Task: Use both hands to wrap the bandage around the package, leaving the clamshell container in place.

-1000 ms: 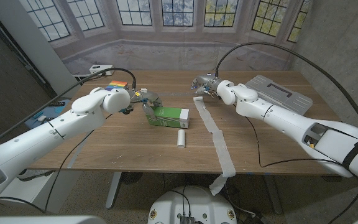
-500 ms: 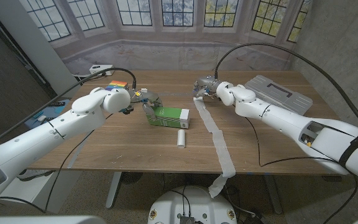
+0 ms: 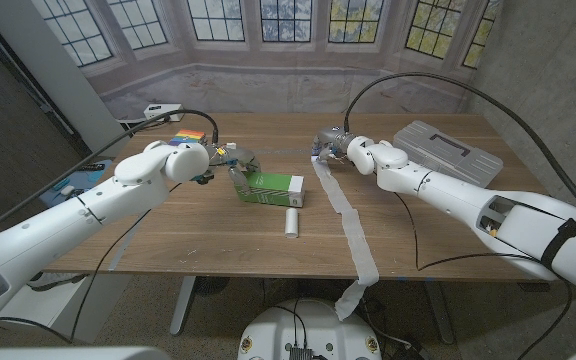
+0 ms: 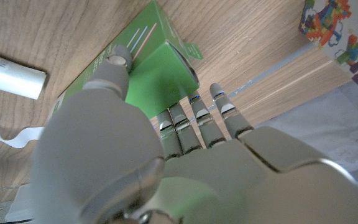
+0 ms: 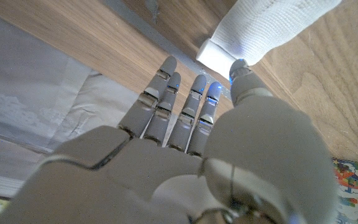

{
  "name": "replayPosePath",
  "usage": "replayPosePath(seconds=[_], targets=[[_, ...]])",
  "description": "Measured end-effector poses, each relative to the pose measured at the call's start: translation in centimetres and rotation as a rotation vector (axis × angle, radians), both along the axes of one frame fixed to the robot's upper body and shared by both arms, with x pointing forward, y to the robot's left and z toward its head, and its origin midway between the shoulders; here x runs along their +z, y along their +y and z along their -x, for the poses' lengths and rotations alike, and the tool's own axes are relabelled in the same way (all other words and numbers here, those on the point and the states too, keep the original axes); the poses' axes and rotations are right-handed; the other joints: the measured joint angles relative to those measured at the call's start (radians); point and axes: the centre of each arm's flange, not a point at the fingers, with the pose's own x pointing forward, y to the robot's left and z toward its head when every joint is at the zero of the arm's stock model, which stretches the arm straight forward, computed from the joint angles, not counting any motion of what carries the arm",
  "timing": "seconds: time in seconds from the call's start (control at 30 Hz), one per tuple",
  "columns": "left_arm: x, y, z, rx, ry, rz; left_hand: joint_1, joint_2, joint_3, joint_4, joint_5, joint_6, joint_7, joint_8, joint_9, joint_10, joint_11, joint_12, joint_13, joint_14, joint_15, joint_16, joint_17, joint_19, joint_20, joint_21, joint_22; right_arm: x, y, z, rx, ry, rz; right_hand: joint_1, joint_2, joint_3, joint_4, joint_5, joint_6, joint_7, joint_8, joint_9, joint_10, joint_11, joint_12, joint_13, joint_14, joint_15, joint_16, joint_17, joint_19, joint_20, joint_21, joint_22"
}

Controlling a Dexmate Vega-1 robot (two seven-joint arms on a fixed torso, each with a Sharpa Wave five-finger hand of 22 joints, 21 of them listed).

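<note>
The left hand (image 3: 230,160) grips the green package's (image 3: 273,186) near end, thumb on one face and the other fingers on another. A white roll (image 3: 292,222) lies just in front. The right hand (image 3: 328,143) reaches the bandage's (image 3: 343,215) far end with its thumb tip; the strip trails over the table (image 3: 198,235) edge. The grey clamshell container (image 3: 448,148) sits far right.

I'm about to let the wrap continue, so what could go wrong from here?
The bandage trails off the table's front edge; its hanging tail could snag or drag if the right hand pulls its far end. The left hand grips only one end of the green package, which might pivot and knock the small white roll.
</note>
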Motion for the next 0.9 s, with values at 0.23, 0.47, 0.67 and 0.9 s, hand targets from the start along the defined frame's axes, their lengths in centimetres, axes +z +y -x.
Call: replayPosePath(seconds=[0.23, 0.47, 0.67, 0.9], targets=[[-0.06, 0.15, 0.05, 0.002, 0.0, 0.0, 0.0, 0.0, 0.0, 0.0, 0.0, 0.0, 0.0, 0.0, 0.0, 0.0, 0.0, -0.001, 0.004, 0.0, 0.0, 0.0, 0.001, 0.0, 0.0, 0.0, 0.0, -0.31, 0.14, -0.34, -0.003, -0.005, 0.004, 0.005, -0.005, 0.0, 0.0, 0.0, 0.021, 0.0, 0.004, 0.0, 0.016, -0.008, 0.001, 0.0, 0.008, -0.001, 0.0, 0.0, 0.0, 0.0, 0.0, 0.0], [-0.08, 0.23, 0.06, 0.002, 0.0, 0.002, 0.0, 0.0, 0.0, 0.0, 0.0, 0.0, 0.0, 0.0, 0.0, 0.0, 0.0, -0.001, 0.004, 0.0, 0.0, 0.0, 0.005, 0.0, 0.0, 0.0, 0.0, -0.46, 0.32, -0.47, 0.001, -0.014, 0.004, 0.013, -0.005, 0.003, -0.003, 0.0, 0.047, -0.004, 0.008, 0.0, 0.038, -0.006, 0.008, 0.0, 0.017, -0.002, 0.0, -0.001, 0.011, -0.004, 0.0, 0.0], [-0.1, 0.22, 0.06, -0.001, 0.002, 0.003, 0.0, 0.0, 0.0, 0.0, 0.0, 0.0, 0.0, 0.0, 0.001, 0.0, 0.0, -0.003, 0.004, 0.0, 0.0, 0.0, 0.005, 0.0, 0.0, 0.0, 0.0, -0.56, 0.4, -0.51, 0.004, -0.021, 0.004, 0.021, -0.005, 0.003, -0.003, 0.0, 0.068, -0.004, 0.015, 0.003, 0.068, -0.007, 0.015, 0.003, 0.037, -0.003, 0.0, 0.0, 0.011, -0.004, 0.0, 0.0], [-0.14, 0.22, 0.04, -0.004, 0.003, 0.002, 0.0, 0.0, 0.0, 0.0, 0.0, 0.0, 0.0, 0.0, 0.001, 0.0, 0.0, -0.004, 0.008, 0.0, 0.0, -0.004, 0.005, 0.0, 0.0, 0.0, 0.0, -0.55, 0.4, -0.48, 0.006, -0.035, 0.003, 0.036, -0.001, 0.003, -0.003, 0.0, 0.099, -0.002, 0.022, 0.003, 0.095, -0.005, 0.029, 0.008, 0.058, -0.006, 0.0, 0.005, 0.015, 0.0, 0.0, 0.003]])
